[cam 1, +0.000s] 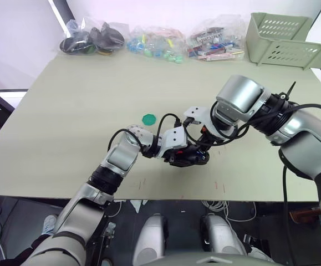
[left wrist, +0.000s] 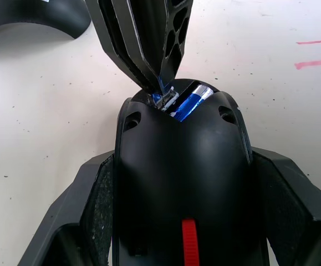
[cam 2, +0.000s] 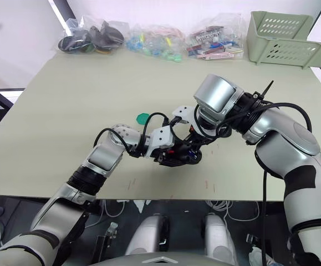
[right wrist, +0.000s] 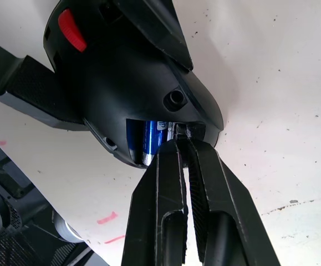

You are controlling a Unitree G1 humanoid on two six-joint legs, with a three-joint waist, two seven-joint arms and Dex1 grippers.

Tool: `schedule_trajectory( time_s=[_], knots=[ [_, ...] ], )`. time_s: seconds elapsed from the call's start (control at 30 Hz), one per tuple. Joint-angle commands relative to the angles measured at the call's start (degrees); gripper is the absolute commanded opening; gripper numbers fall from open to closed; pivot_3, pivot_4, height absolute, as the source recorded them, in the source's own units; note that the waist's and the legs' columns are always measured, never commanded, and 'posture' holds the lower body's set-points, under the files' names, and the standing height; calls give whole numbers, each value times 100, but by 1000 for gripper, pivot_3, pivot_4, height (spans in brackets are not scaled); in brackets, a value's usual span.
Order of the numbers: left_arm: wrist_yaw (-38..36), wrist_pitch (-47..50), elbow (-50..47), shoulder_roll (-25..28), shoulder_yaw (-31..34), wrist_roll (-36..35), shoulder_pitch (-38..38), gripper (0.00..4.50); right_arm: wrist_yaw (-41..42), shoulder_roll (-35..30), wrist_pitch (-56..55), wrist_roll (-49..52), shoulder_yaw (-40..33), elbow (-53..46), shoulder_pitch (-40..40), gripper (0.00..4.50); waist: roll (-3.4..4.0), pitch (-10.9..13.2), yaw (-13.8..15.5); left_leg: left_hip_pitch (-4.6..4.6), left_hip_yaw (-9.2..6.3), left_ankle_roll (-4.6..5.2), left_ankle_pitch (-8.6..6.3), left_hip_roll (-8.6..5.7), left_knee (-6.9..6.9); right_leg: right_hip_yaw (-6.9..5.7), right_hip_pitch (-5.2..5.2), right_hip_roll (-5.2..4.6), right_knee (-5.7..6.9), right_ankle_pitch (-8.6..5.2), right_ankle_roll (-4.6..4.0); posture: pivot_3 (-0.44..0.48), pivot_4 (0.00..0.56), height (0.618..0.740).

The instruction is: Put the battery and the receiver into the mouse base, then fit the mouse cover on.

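The black mouse base [left wrist: 182,160] sits low over the table near its front edge, with my left gripper [left wrist: 183,166] shut on its two sides. A red part shows on it. The blue battery [left wrist: 193,101] lies in the open compartment at its far end. My right gripper [right wrist: 181,141] comes down at that same end, shut on a tiny black and silver piece, the receiver [right wrist: 181,130], right beside the battery [right wrist: 149,144]. In the head views both grippers meet at the mouse base [cam 1: 188,158]. A black curved shell [left wrist: 38,16], likely the mouse cover, lies on the table beyond.
A round green disc [cam 1: 149,118] lies just behind the left gripper. Along the back edge stand several clear bags of parts [cam 1: 154,44] and a pale green basket [cam 1: 285,41] at the right. Small red marks dot the table [cam 1: 66,111] near the front.
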Motion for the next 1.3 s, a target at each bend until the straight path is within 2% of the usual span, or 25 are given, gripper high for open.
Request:
schedule_trajectory(
  time_s=[0.03,0.4,0.5,0.57,0.8,0.9,1.07,1.1,1.17,1.3],
  knots=[
    [126,31,-184,-40,-16,19,66,2923,-3,113,24,-65,-109,-7,24,0,0,-1,-1,0,0,0,0,0,0,0,0,0,0,0,0,0,150,740],
    [172,50,-156,-18,9,12,141,2923,101,34,24,-147,-179,-323,221,0,0,-4,-5,4,-2,0,1,0,1,1,2,2,1,0,0,0,150,740],
    [159,63,-163,-9,9,0,163,2914,110,-86,24,-205,-354,-319,142,1001,1,-3,-1,2,-2,-1,1,0,1,1,2,2,0,0,0,0,150,740],
    [149,68,-159,-2,15,-16,173,2914,150,-272,24,-113,-427,-297,30,1873,1,-3,8,0,-2,-1,1,0,0,1,1,2,-1,0,0,0,150,740],
    [121,34,-91,20,31,-43,166,2914,-8,-860,24,322,-722,-682,62,1873,2,-2,9,-4,-1,-1,0,0,-1,1,-2,2,-6,0,0,0,150,740],
    [112,22,-83,39,29,-52,158,2914,-37,-1405,24,670,-1005,-1162,189,1873,2,-2,17,-5,-5,-1,0,1,-2,-1,-2,2,-5,-1,-1,0,150,740],
    [100,6,-49,68,33,-70,146,2914,-202,-2079,-249,806,-2250,-2601,1218,1873,-1,-2,20,-9,0,-1,0,1,-5,2,0,1,-18,-1,0,0,150,740],
    [93,0,-41,79,34,-76,144,2914,-157,-2180,-579,815,-2581,-2960,1600,1873,0,-1,14,-9,-2,-1,0,1,-6,0,0,1,-20,-1,0,0,150,740],
    [78,-6,-24,97,33,-85,135,2914,-386,-1998,-912,1024,-3692,-3386,2555,1873,-7,-6,12,-7,1,0,0,1,-6,4,-1,1,-16,-1,1,0,150,740],
    [33,-42,43,146,28,-81,101,2914,-499,-1849,-2743,579,-4637,-4357,4651,1873,-19,-11,49,-5,-19,0,0,8,-6,-14,14,12,-21,-2,2,0,150,740]
  ],
)
